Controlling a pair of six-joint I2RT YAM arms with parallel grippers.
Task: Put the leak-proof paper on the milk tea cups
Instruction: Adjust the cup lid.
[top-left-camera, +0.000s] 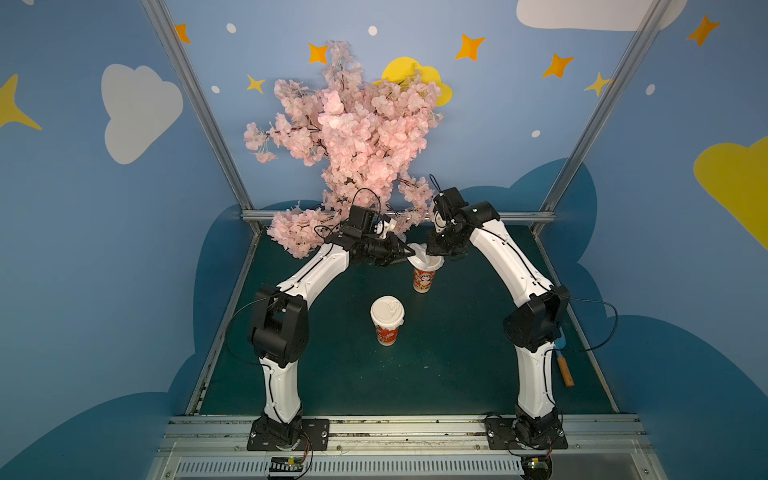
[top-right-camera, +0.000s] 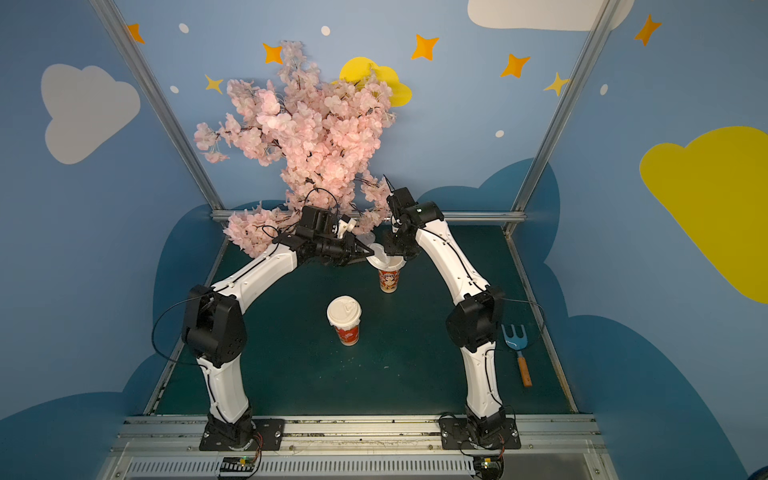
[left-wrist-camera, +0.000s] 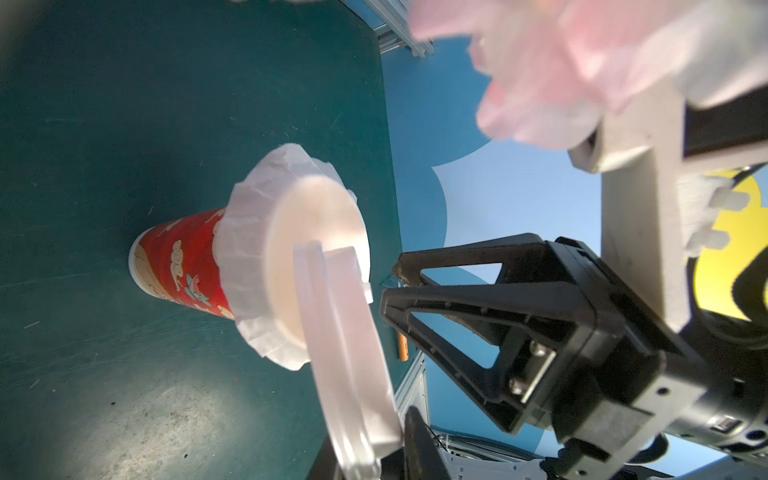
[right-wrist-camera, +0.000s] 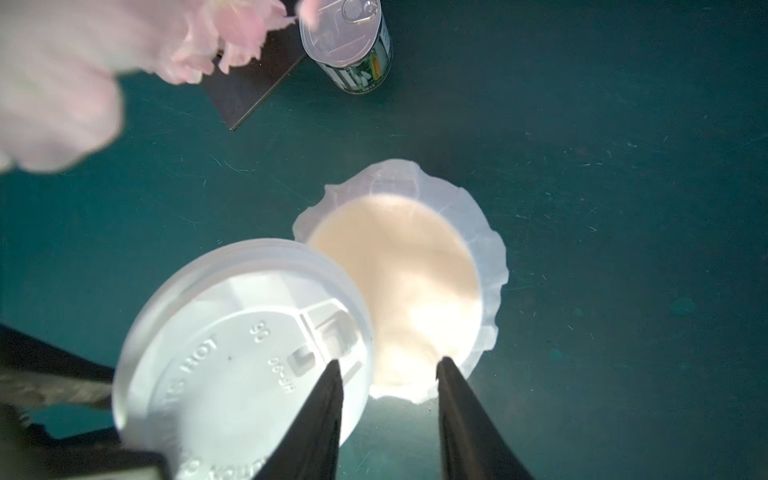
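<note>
Blossoms (right-wrist-camera: 62, 83) blur up close; the lid (right-wrist-camera: 232, 353), cut off at the edge, covers part of the paper (right-wrist-camera: 490, 249).

walls (top-left-camera: 62, 249): blue, painted clouds (top-left-camera: 137, 108) and stars (top-left-camera: 469, 46) | frame posts (top-left-camera: 200, 108): aluminium | tabletop (top-left-camera: 436, 365): dark green | decor: pink blossom tree (top-left-camera: 357, 137)

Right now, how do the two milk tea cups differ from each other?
The near cup wears a flat lid; on the far cup a tilted lid hangs off the mouth in the left gripper. The far cup has leak-proof paper draped over its rim; only the paper's edge shows under the near cup's lid. Both stand upright, red-printed.
</note>
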